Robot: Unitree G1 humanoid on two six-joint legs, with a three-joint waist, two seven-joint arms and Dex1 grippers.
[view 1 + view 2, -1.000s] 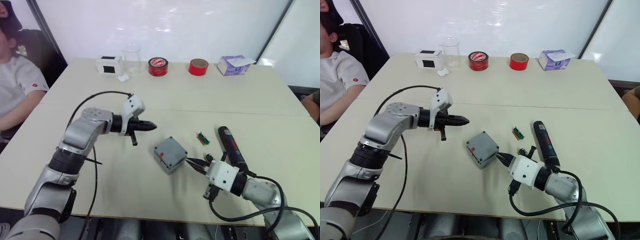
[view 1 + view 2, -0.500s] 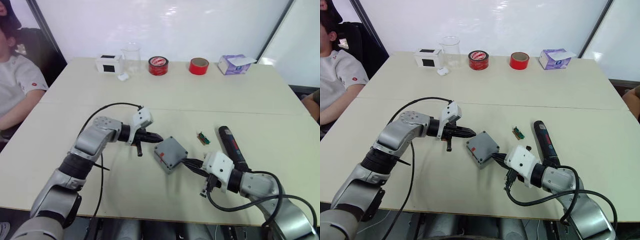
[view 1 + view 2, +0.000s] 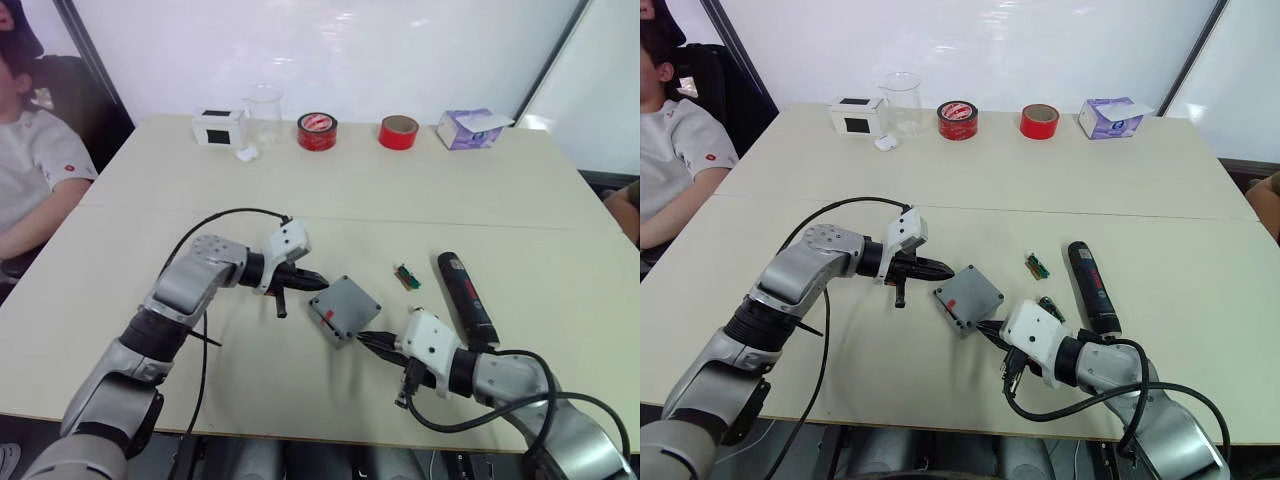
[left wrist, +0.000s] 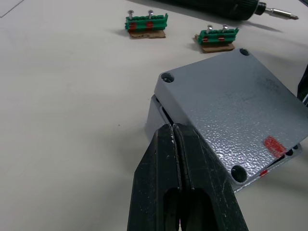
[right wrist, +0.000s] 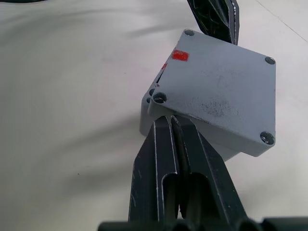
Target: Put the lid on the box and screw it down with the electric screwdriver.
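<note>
While both claws, left (image 4: 174, 132) and right (image 5: 172, 122), press together, the grey lid (image 5: 219, 94) seemingly sits askew on the box (image 5: 147, 113).

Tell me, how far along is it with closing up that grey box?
The lid already lies on the box, though skewed, its corners overhanging. Both shut grippers, left and right, are at opposite sides of it, apparently squaring it up. The electric screwdriver lies untouched on the table, so all the screwing remains.
</note>
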